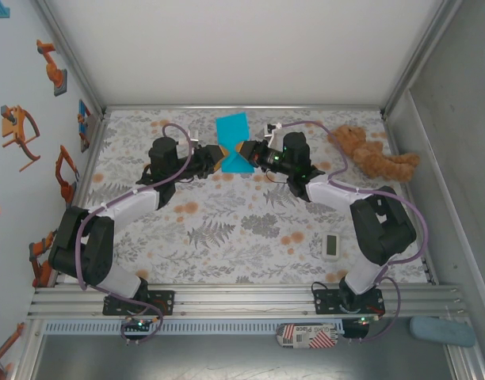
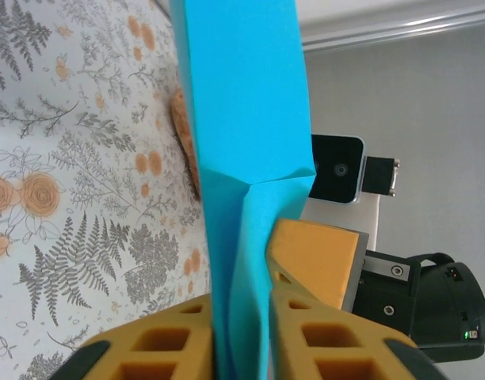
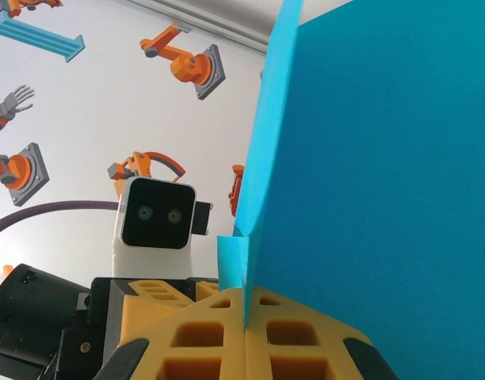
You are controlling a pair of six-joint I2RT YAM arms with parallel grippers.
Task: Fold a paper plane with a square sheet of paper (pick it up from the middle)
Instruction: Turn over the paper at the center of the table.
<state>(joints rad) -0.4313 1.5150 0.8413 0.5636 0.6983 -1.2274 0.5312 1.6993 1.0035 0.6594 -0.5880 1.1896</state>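
Right end effector (image 3: 244, 317) and left end effector (image 2: 241, 336) both pinch the folded blue paper (image 3: 369, 158).

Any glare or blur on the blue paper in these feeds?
Top external: even light, soft shadows, blue paper small but sharp. Left wrist: crease crisp, no glare. Right wrist: paper a flat saturated blue, edge sharp, no glare.

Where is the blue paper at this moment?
In the top view the blue paper is at the far middle of the table, held between the left claw and the right claw, left of the teddy bear.
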